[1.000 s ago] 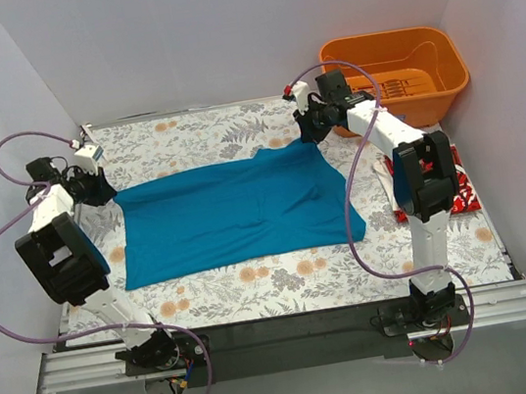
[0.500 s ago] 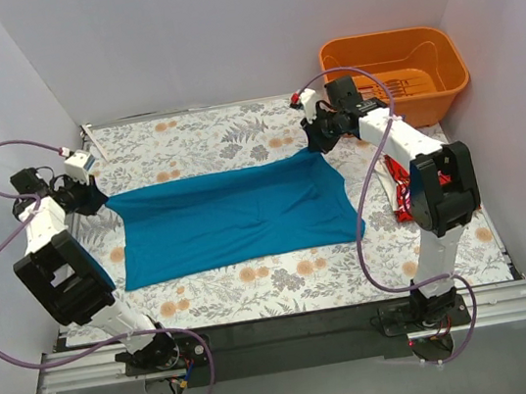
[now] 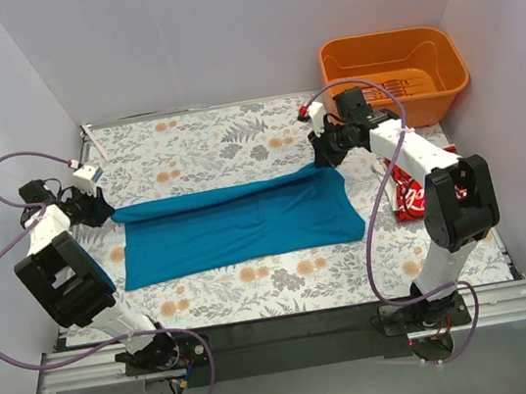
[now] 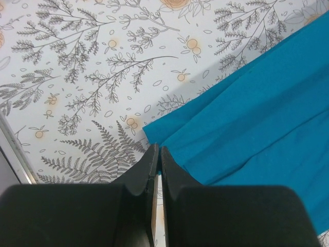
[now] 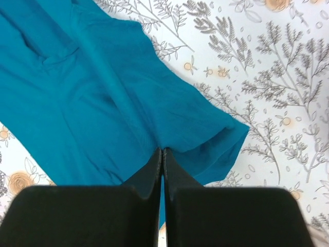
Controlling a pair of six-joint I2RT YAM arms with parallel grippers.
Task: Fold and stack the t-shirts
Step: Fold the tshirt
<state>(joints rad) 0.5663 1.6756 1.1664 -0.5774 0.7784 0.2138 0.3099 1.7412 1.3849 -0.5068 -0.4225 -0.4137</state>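
Note:
The teal-blue t-shirt [image 3: 237, 223] lies across the middle of the flowered table, its far edge lifted and drawn toward the near edge. My left gripper [image 3: 99, 212] is shut on its far left corner [image 4: 169, 135]. My right gripper [image 3: 324, 155] is shut on its far right corner [image 5: 205, 128]. Both hold the cloth a little above the table. The red t-shirt [image 3: 408, 197] with white lettering lies crumpled at the right, partly hidden behind my right arm.
An orange plastic basket [image 3: 393, 65] stands at the back right corner. White walls close in on the left, the back and the right. A metal rail [image 4: 13, 154] runs along the table's left edge.
Both grippers have moved toward the near side with the far edge of the teal-blue shirt, so the shirt now shows as a narrower band. The right arm has swung to the right but still covers part of the red shirt.

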